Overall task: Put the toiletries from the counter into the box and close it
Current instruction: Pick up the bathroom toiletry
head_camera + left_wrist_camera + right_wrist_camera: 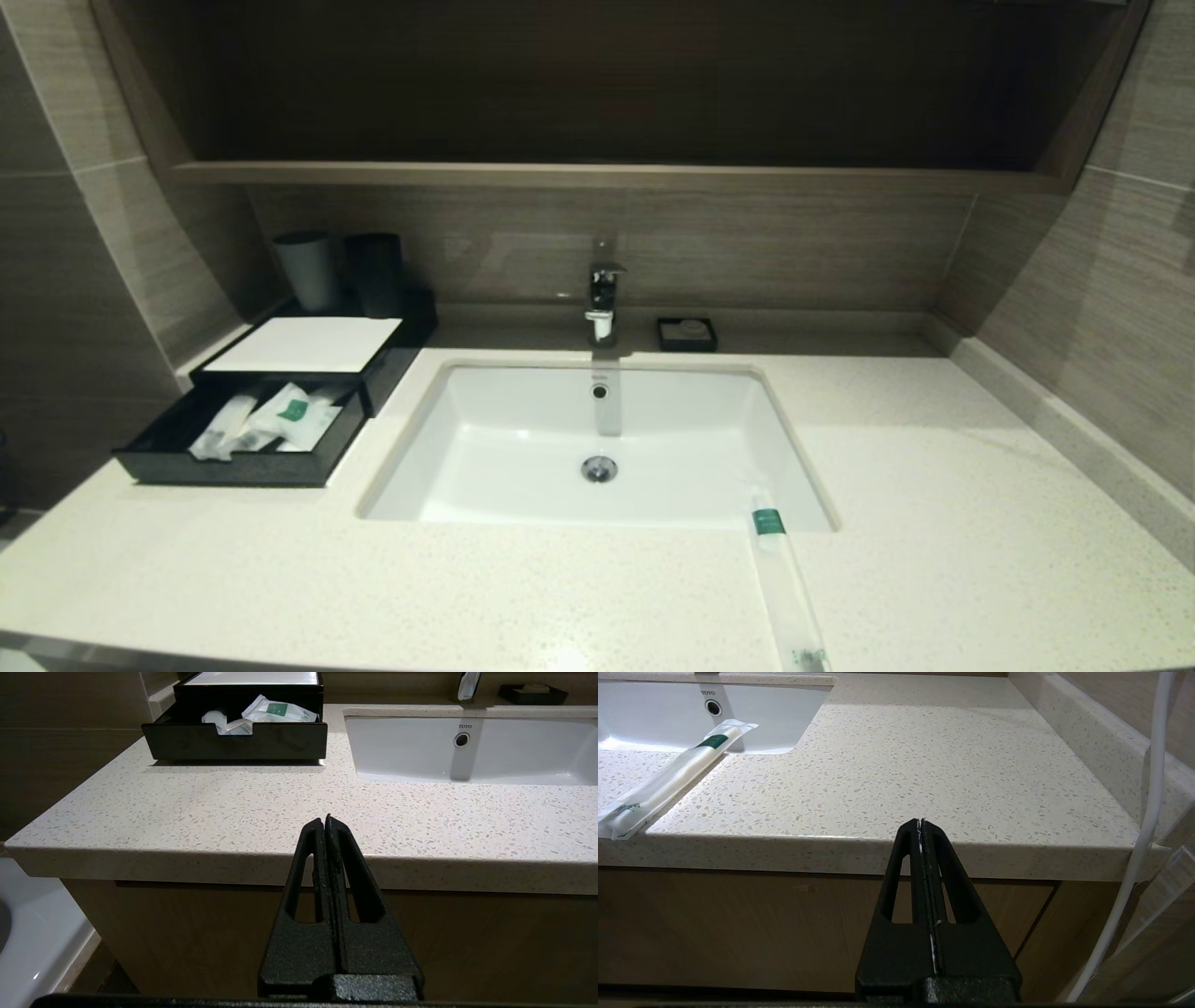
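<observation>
Head view, left to right: black box (280,411) at counter's (934,523) left, drawer pulled out, sachets (271,420) lying inside; white sink basin (523,457) centre; one long sachet (784,588) on front edge by basin's right corner. Left gripper (327,821) pressed together, parked below counter edge; right gripper (921,823) likewise, empty.
</observation>
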